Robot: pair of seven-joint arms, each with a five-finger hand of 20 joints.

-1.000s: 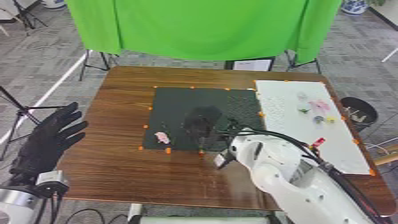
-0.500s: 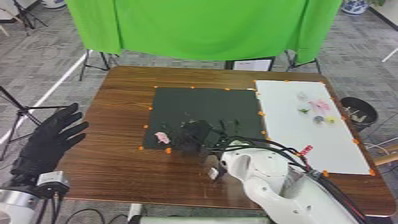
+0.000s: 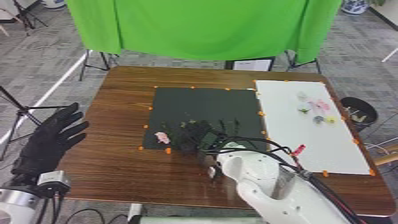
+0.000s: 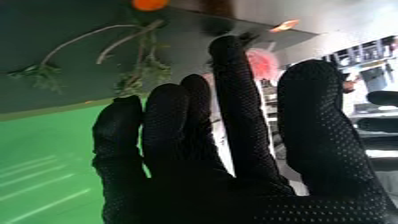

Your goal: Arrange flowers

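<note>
One pink flower [image 3: 162, 137] lies on the dark rectangular mat [image 3: 204, 105]. At least two leafy green sprigs [image 4: 140, 75] lie on this mat; their exact number cannot be told. The white rectangular sheet [image 3: 306, 150] carries at least five small flower pieces [image 3: 321, 105]: pale, pink, green, grey, yellow. One red item [image 3: 298, 149] is on the right arm's cable. The right hand [image 3: 206, 142], fingers straight and slightly apart, obstructs the mat's near edge. The left hand [image 3: 55, 135] is spread beside the brown wooden table [image 3: 111, 165]. One black bin [image 3: 360, 111] stands beyond the sheet.
</note>
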